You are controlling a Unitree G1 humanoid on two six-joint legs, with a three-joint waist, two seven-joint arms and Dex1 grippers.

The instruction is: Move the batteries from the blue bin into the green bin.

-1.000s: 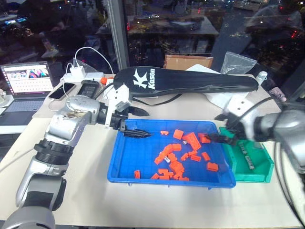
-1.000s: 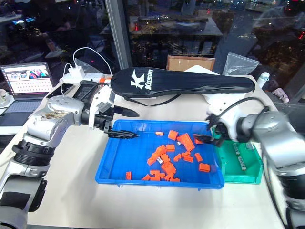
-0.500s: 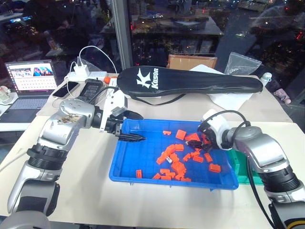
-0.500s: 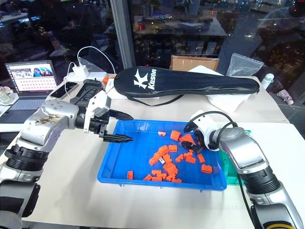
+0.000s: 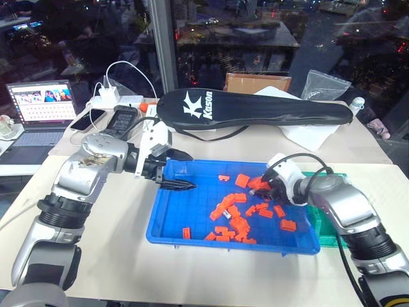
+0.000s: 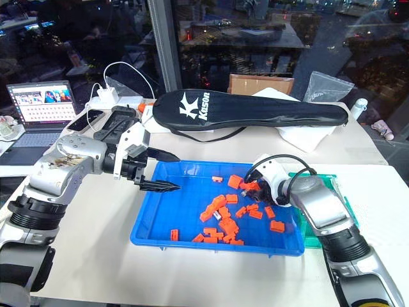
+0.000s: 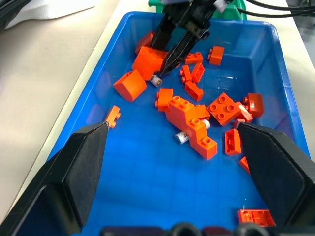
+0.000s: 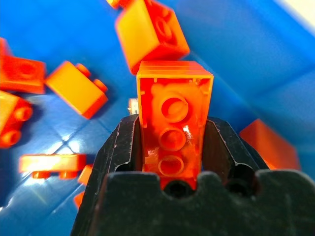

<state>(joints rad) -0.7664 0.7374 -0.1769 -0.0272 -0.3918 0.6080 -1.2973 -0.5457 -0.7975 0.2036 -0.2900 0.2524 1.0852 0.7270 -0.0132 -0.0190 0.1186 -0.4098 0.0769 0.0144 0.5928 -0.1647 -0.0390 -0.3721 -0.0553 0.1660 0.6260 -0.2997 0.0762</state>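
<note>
The blue bin [image 5: 223, 240] lies in front of me with many orange blocks in it. One battery [image 7: 156, 80] lies right at my right gripper's tips, and another [image 7: 181, 137] sits half under blocks in the middle. My right gripper [image 5: 259, 187] is down among the blocks at the bin's right end, shut on an orange block [image 8: 173, 123] that stands between its fingers. My left gripper [image 5: 180, 171] hangs open and empty over the bin's left end. The green bin [image 6: 309, 233] sits against the blue bin's right side, mostly behind my right arm.
A long black racket bag [image 5: 255, 109] lies across the table behind the bins. A laptop [image 5: 41, 105], phones and a charger [image 5: 108, 96] are at the far left. A cardboard box [image 5: 255, 82] and a plastic bag [image 5: 326, 83] stand at the back.
My right gripper came left from the green bin's edge into the blue bin, sank among the blocks and closed on an orange block. The left arm stayed put.
</note>
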